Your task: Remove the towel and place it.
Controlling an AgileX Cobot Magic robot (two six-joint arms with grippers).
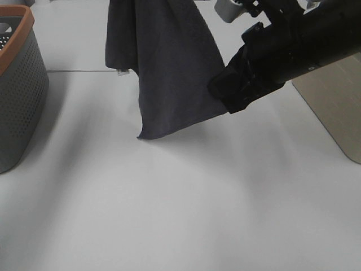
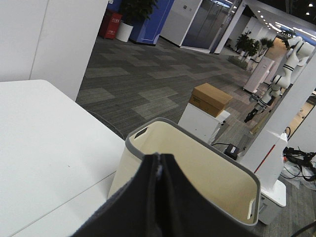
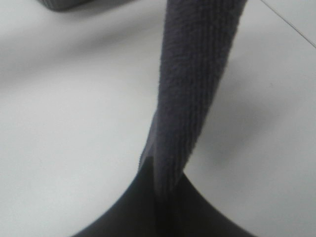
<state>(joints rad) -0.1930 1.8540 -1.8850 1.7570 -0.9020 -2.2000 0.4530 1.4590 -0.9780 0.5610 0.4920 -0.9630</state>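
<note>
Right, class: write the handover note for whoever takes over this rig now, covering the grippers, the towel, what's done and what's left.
Left gripper: shut on the towel.
Right gripper: shut on the towel's side edge.
Towel: hangs lifted above the white table, its lowest corner close to the surface; grey perforated basket stands at the left.
Done: towel is up, in both grippers.
Left: lay it at its place, release.
</note>
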